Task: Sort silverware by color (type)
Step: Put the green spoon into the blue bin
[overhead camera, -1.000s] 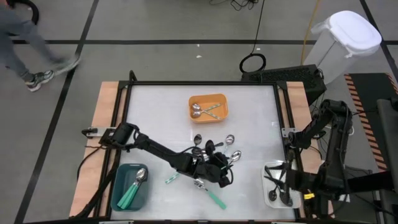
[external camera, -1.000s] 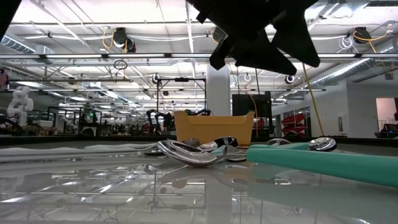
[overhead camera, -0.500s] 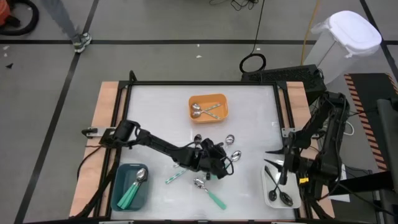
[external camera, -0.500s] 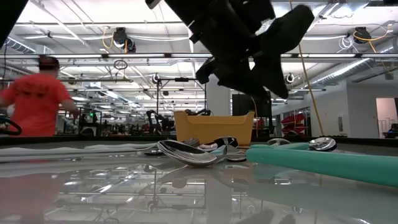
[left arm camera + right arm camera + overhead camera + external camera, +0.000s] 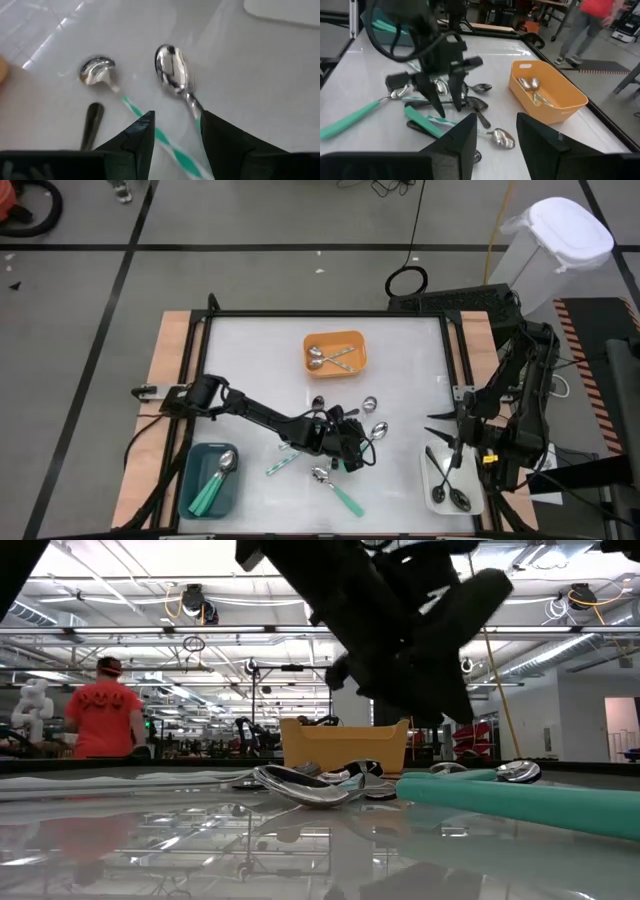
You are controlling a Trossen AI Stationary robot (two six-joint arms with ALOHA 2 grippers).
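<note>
While the left claw [image 5: 352,452] hovered open and empty over the loose spoons [image 5: 345,418] to choose one, the right claw [image 5: 447,442] waited open and empty above the white tray [image 5: 480,502].

Orange tray [image 5: 350,365], teal tray [image 5: 193,470], white bin [image 5: 556,240]

White table [image 5: 260,350] carries spoons [image 5: 345,425] and orange [image 5: 336,354], teal [image 5: 188,480], white trays [image 5: 428,478].

Three trays stand on the table: one orange tray [image 5: 336,354] with two spoons, one teal tray [image 5: 211,480] with two teal-handled spoons, and one white tray [image 5: 451,483] with two black spoons. How many spoons are in the middle pile [image 5: 345,425] cannot be counted.
</note>
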